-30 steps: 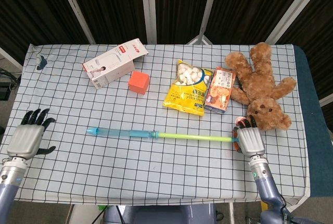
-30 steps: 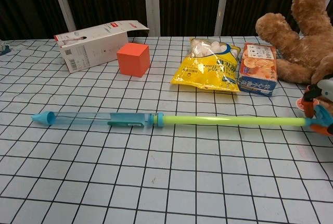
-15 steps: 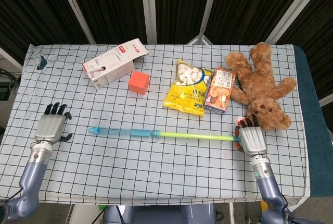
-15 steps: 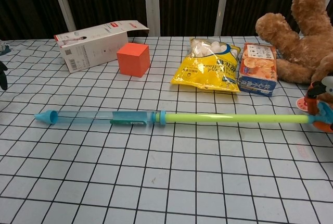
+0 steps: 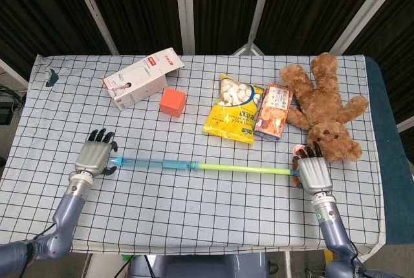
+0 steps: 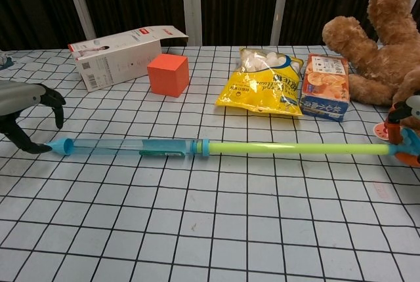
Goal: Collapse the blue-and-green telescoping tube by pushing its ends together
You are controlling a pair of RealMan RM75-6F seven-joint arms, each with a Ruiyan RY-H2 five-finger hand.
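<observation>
The telescoping tube lies extended across the table, left to right. Its blue section is on the left and its thin green section on the right; in the chest view these are the blue section and the green section. My left hand sits at the blue tip, fingers curved and apart, thumb beside the cap, holding nothing. My right hand grips the green section's far end, where an orange-and-blue end piece shows.
Behind the tube stand a white carton, an orange cube, a yellow snack bag and an orange box. A brown teddy bear lies just behind my right hand. The table's front edge is near.
My left hand has swept rightward across the table from the left edge to the tube's blue tip. The tube has slid slightly to the right. My right hand has stayed put.
</observation>
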